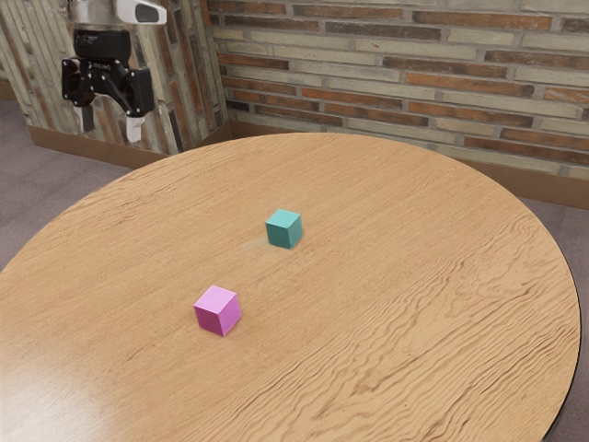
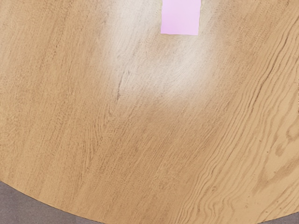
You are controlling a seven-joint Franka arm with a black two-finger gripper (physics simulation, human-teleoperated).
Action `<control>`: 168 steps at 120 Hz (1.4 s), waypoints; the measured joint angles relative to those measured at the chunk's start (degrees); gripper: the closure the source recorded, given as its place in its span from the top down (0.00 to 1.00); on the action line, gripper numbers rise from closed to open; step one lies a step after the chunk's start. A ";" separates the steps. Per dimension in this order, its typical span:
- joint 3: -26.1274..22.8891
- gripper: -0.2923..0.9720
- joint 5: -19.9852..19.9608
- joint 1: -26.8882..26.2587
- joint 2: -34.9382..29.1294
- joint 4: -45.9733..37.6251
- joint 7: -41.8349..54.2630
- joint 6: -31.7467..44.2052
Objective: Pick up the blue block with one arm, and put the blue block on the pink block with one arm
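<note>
A teal-blue block rests on the round wooden table, near its middle. A pink block lies closer to the front, a short way toward the exterior view's left of the blue one. My gripper hangs high above the table's far left edge, well away from both blocks, open with nothing between its fingers. In the wrist view the pink block lies on the table far below my hand.
A brick wall stands behind the table, and another wall lies behind my arm. Grey floor lies past the table's curved edge.
</note>
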 joint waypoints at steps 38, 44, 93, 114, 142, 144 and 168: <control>-0.09 0.77 -0.20 -0.40 4.20 0.00 -0.36 15.83; -0.10 0.77 -0.34 -0.47 6.95 0.12 -0.45 18.68; 1.77 0.77 0.65 -3.23 35.10 18.54 -0.90 34.44; 1.45 0.77 0.64 -4.14 41.07 19.96 -1.03 37.75; 1.17 0.77 0.60 -5.54 46.96 21.24 -1.17 40.49; 1.09 0.77 0.59 -5.57 47.26 21.26 -1.18 40.60; 0.37 0.77 0.60 -5.31 50.38 23.18 -1.23 41.34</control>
